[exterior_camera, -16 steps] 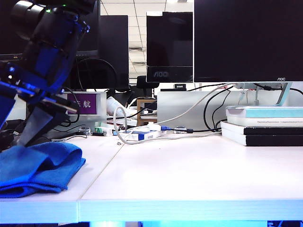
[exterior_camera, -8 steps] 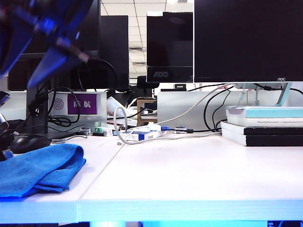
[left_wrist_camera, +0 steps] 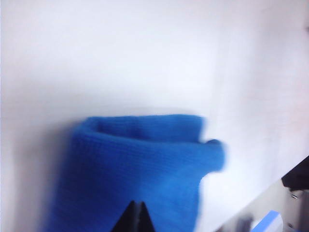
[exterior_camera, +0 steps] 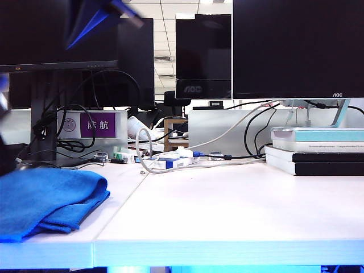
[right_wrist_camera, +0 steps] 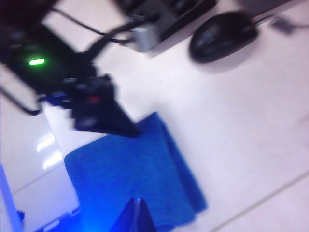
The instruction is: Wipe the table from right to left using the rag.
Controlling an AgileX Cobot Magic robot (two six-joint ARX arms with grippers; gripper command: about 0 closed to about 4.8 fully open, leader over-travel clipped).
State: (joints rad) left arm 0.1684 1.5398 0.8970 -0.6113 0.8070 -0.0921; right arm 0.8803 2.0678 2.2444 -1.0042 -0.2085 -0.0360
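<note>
The bright blue rag (exterior_camera: 48, 199) lies folded on the left end of the off-white table (exterior_camera: 227, 210), with nothing holding it. In the left wrist view my left gripper (left_wrist_camera: 137, 205) is shut and empty, hovering above the rag (left_wrist_camera: 140, 164). My right gripper (right_wrist_camera: 136, 202) is also shut and empty, above the rag (right_wrist_camera: 130, 179). The right wrist view also shows the left gripper (right_wrist_camera: 130, 131) over the rag's far edge. A blurred blue gripper tip (exterior_camera: 94, 23) hangs high over the rag in the exterior view; which arm it belongs to I cannot tell.
A black mouse (right_wrist_camera: 222, 36) sits just beyond the rag. Stacked books (exterior_camera: 318, 151) lie at the back right under a monitor (exterior_camera: 296, 48). Cables (exterior_camera: 193, 156) and a labelled box (exterior_camera: 91, 125) line the back. The table's front edge runs close to the rag.
The arm that stood on the rag has lifted up and away to the top of the exterior view. The rag stays on the table and has puffed up, now hiding the mouse from the exterior view.
</note>
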